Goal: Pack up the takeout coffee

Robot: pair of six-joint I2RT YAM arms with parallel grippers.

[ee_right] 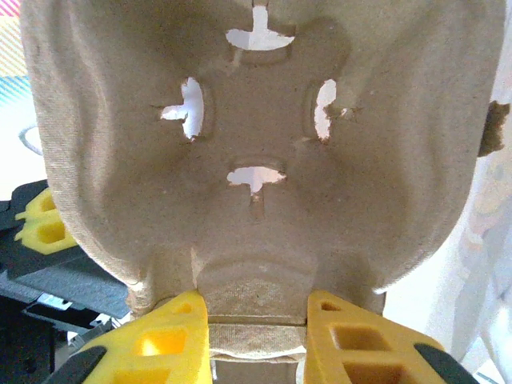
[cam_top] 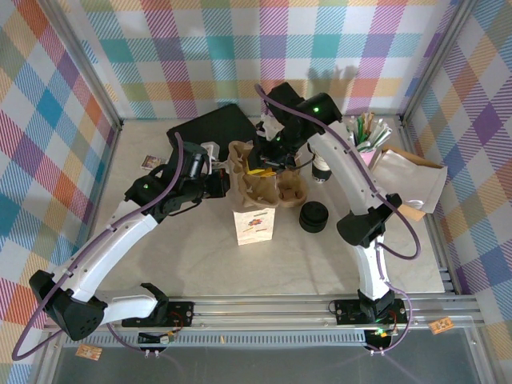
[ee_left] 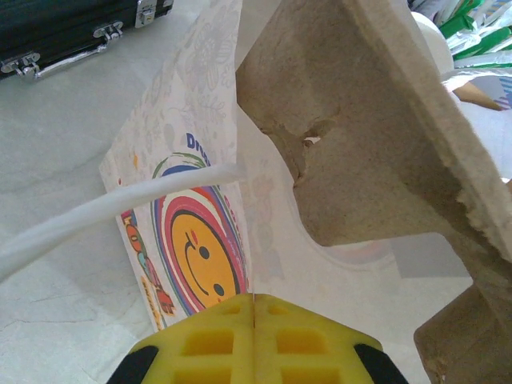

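The takeout coffee (cam_top: 322, 170), a cream cup with a black lower band, stands on the table just left of my right arm, with no gripper on it. My right gripper (cam_top: 270, 157) (ee_right: 258, 328) is shut on a tab at the edge of a brown pulp cup carrier (cam_top: 290, 189) (ee_right: 256, 120), which it holds tilted over the open white paper bag (cam_top: 254, 226). My left gripper (cam_top: 214, 181) (ee_left: 253, 302) is shut on the bag's rim, beside its smiley-face print (ee_left: 192, 240). The carrier (ee_left: 368, 120) hangs inside the bag's mouth.
A low stack of black lids (cam_top: 314, 216) sits right of the bag. A pink cup of sticks and straws (cam_top: 364, 138) and white paper bags (cam_top: 412, 182) lie at the right. A black case (cam_top: 210, 128) (ee_left: 72, 28) lies behind the left gripper.
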